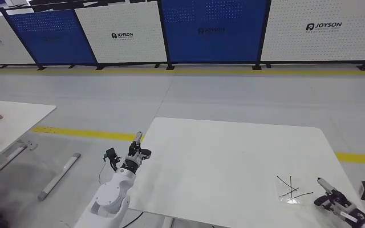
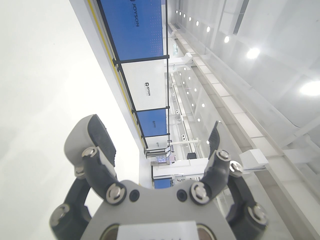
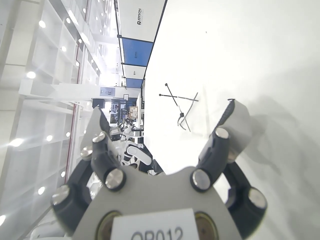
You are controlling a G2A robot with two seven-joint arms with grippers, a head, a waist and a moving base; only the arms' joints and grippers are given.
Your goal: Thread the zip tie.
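Observation:
Several thin black zip ties (image 1: 291,189) lie crossed in a small heap near the front right corner of the white table (image 1: 228,165). The right wrist view has the same zip ties (image 3: 180,106) a short way ahead of my right gripper (image 3: 165,112), which is open and holds nothing. In the top view the right gripper (image 1: 326,188) sits at the table's front right edge, just right of the heap. My left gripper (image 1: 137,141) hangs at the table's left edge, far from the ties. In the left wrist view the left gripper (image 2: 160,131) is open and empty.
Blue and white partition panels (image 1: 211,31) stand across the floor behind the table. A second white table (image 1: 17,119) is at the far left, with a grey bar (image 1: 59,175) lying on the floor between the two tables.

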